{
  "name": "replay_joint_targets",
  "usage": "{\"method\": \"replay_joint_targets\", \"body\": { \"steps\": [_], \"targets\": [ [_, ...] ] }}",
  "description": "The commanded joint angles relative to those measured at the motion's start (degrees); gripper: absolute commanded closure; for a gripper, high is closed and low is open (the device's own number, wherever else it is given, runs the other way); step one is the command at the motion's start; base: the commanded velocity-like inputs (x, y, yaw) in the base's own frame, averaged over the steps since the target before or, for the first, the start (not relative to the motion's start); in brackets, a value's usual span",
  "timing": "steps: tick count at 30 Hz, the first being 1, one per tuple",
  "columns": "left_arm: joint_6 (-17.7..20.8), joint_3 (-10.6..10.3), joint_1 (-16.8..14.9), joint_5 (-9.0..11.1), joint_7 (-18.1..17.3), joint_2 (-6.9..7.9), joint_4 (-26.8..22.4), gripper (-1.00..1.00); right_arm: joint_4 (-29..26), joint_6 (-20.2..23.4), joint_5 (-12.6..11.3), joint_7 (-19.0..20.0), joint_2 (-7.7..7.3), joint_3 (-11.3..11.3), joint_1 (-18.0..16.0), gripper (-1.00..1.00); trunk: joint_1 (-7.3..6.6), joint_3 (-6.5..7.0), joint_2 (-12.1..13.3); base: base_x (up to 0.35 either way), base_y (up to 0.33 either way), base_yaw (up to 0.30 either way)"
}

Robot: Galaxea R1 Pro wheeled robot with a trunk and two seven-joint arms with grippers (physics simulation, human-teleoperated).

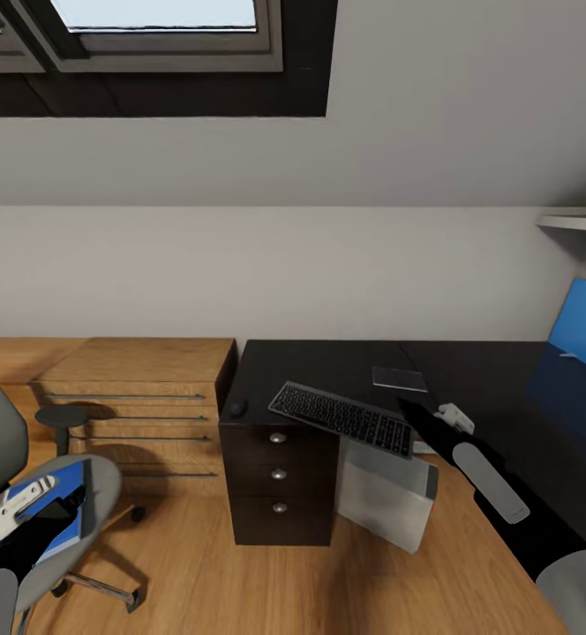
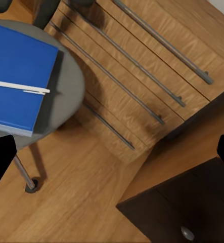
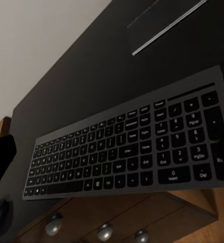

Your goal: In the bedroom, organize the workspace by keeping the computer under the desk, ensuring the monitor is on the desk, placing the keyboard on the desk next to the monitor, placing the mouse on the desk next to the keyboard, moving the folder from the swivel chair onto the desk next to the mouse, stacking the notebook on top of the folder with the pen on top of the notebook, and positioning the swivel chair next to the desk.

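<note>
Keyboard [image 1: 341, 416] is tilted, half overhanging the desk [image 1: 328, 362] front edge; the right gripper [image 3: 220, 152] is spread open at its end at 3 o'clock, though contact is poorly seen. Mouse [image 1: 237, 408] lies at the keyboard's 9 o'clock. Computer [image 1: 390, 496] stands below. Left gripper [image 2: 112, 157] is spread above the swivel chair [image 1: 90, 494] holding the blue folder [image 2: 18, 76].

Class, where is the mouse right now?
In the head view, the mouse sits on the desk's front left corner, above the drawers, left of the keyboard.

Black desk [image 1: 346, 366]: keyboard [image 1: 341, 416] overhanging front edge, mouse [image 1: 237, 408] at left corner, dark notebook [image 1: 399, 378] behind.
</note>
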Motion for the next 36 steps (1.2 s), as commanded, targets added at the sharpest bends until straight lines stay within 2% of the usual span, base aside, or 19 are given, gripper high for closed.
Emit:
{"method": "replay_joint_targets", "body": {
  "steps": [1,5,8,11,20,21,24,26,32,36],
  "targets": [
    [0.4,0.0,-0.1,0.5,0.1,-0.06,-0.1,-1.0,-0.1,0.0,-0.3,-0.4,-0.06,0.1,-0.1,-1.0,0.23,-0.25,-0.5,0.0,0.0,0.0],
    [0.4,-0.3,-0.1,0.5,0.2,-0.09,0.0,-1.0,0.3,-0.5,-0.3,-0.3,-0.05,0.1,-0.1,-1.0,1.11,-0.97,-2.1,0.0,0.0,0.0],
    [0.4,-0.6,-0.1,0.4,0.2,-0.1,0.1,-1.0,1.7,-2.5,-0.3,-0.3,-0.04,0.0,-0.1,-1.0,1.76,-1.51,-3.3,0.0,0.0,0.0],
    [0.3,-3.3,-0.1,0.4,0.3,-0.1,0.2,-1.0,3.0,-4.4,-0.3,-0.3,-0.04,-0.1,-0.1,-1.0,2.42,-2.05,-4.5,0.0,0.0,0.0],
    [0.3,-4.7,-0.1,0.3,0.3,-0.1,0.5,-1.0,5.1,-5.0,-0.3,-0.3,-0.04,-0.7,-0.1,-1.0,4.4,-3.66,-8.1,0.0,0.0,0.0],
    [0.3,-4.9,-0.1,0.3,0.3,-0.1,0.6,-1.0,10.6,-5.0,-0.3,1.2,0.42,-2.5,-0.1,-1.0,4.62,-3.84,-8.5,0.0,0.0,0.0],
    [0.3,-4.9,-0.1,0.3,0.3,-0.1,0.6,-1.0,12.7,-5.0,-0.3,3.9,0.93,-2.8,-0.1,-1.0,5.28,-4.38,-9.7,0.0,0.0,0.0],
    [0.3,-4.9,-0.1,0.3,0.3,-0.1,0.6,-1.0,15.3,-5.0,-0.3,7.5,1.31,-3.0,-0.2,-1.0,5.72,-4.74,-10.5,0.0,0.0,0.0],
    [0.3,-5.0,-0.1,0.2,0.3,-0.1,0.6,-1.0,16.8,-5.0,-0.4,8.5,1.47,-3.1,-0.2,-1.0,7.04,-5.82,-12.9,0.0,0.0,0.0],
    [0.3,-5.0,-0.1,0.2,0.3,-0.1,0.6,-1.0,16.9,-5.0,-0.5,8.6,2.1,-3.4,-0.2,-1.0,7.91,-6.54,-14.5,0.0,0.0,0.0]
  ]
}}
